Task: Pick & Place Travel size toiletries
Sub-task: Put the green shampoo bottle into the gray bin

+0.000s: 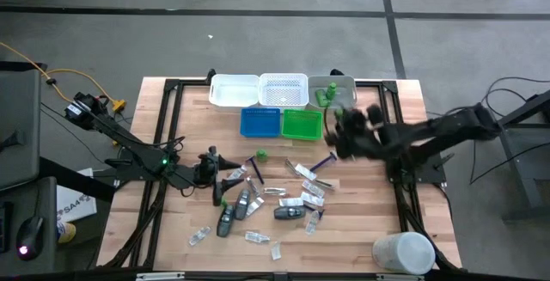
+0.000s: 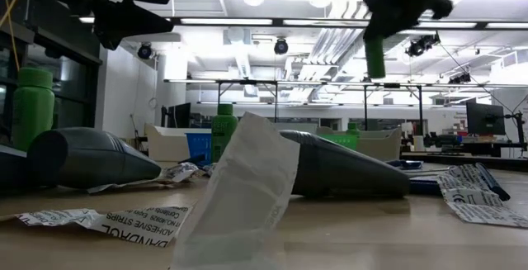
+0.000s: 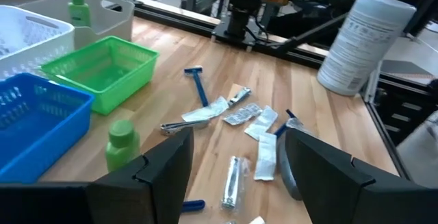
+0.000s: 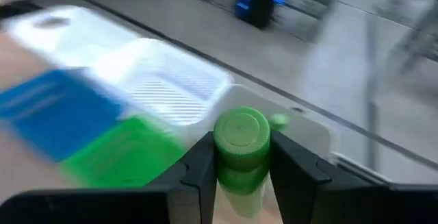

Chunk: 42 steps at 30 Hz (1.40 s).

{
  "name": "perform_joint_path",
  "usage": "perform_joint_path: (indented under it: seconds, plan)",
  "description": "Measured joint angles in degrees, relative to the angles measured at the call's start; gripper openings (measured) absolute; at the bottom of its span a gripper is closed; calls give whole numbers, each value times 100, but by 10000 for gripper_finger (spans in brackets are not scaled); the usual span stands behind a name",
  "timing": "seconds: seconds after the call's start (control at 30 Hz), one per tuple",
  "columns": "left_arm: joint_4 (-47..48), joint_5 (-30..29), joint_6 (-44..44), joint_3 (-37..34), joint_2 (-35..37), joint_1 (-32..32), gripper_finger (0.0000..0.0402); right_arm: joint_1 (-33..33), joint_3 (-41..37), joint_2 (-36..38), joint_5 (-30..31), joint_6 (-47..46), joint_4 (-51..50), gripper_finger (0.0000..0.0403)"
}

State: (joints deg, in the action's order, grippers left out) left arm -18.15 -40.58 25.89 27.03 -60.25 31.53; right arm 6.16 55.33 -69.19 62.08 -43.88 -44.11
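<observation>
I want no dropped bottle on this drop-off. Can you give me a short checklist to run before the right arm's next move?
1. Right tool shut on the green bottle: ok.
2. Bottle upright between the fingers: ok.
3. Right tool close to the grey tray: ok.
4. Room left in the tray beside the bottles already inside: cannot tell.
5. Left tool open, over the toiletries mid-table, away from the trays: ok.
</observation>
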Motion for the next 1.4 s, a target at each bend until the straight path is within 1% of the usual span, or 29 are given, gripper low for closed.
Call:
perform_joint_path:
  seconds: [0.1, 0.23, 0.3, 0.4, 0.53, 0.7, 0.93, 1.03, 1.13, 1.23, 1.4]
  plan:
    - [-1, -81, -9, 0, 0, -1, 230, -1012, -2, -218, -563, 782, 576, 101]
    - [31, -98, -9, 0, 0, 0, 230, -2031, -2, -511, -1593, 1903, 1984, 101]
    - [32, -98, -13, 0, 0, 0, 230, -2378, -2, -679, -2003, 2181, 2551, 101]
    - [33, -101, -95, 0, 0, 0, 230, -2704, 0, -1020, -2191, 2393, 3064, 99]
    - [31, -128, -234, 0, 0, 0, 230, -2935, 0, -1577, -2237, 2493, 3504, 99]
    - [33, -305, -385, 0, 0, -1, 230, -3205, -2, -2272, -2405, 2538, 4080, 99]
    - [33, -354, -418, 0, 0, 0, 230, -3598, -2, -2948, -2838, 2413, 4713, 99]
    - [33, -356, -418, 0, 0, 0, 230, -3707, -2, -3058, -3069, 2307, 4737, 99]
    - [33, -356, -418, 0, 0, 0, 230, -3736, -2, -3091, -3100, 2294, 4724, 97]
    - [31, -359, -416, 0, 0, 0, 230, -3732, -2, -3093, -3261, 2249, 4725, 97]
    - [31, -359, -416, 0, 0, 0, 230, -3734, -2, -3093, -3366, 2247, 4571, 108]
